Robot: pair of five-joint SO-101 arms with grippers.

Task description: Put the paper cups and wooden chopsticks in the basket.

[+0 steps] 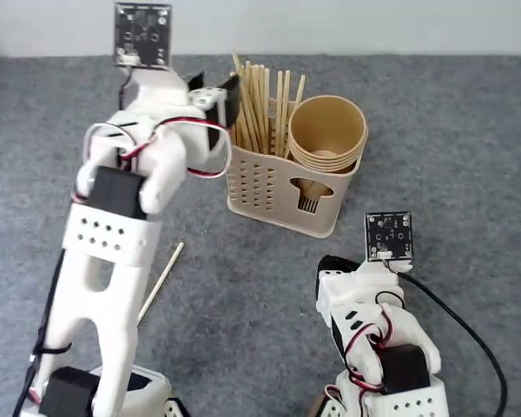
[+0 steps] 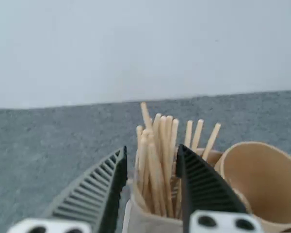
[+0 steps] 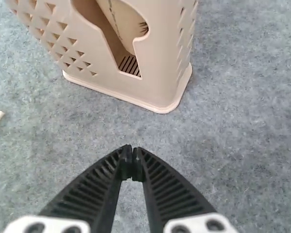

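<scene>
Left gripper [image 2: 151, 154]: jaws apart, gripping nothing, tips flanking tops of wooden chopsticks [image 2: 160, 138] standing upright in basket [image 1: 269, 187]. One loose chopstick [image 1: 161, 282] lies flat on carpet [image 1: 434, 130], well behind that gripper, beside its arm. Paper cups [image 1: 328, 130]: nested stack, upright in basket, just right of the bundle. Right gripper [image 3: 132, 164]: jaws pressed together, empty, basket near ahead.

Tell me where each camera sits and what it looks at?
High view: above the table, looking down on the basket, both arms showing.
Left wrist view: on the left arm, looking past its open jaws at chopsticks and cups.
Right wrist view: on the right arm, looking down past shut jaws.
Shared: the basket.
</scene>
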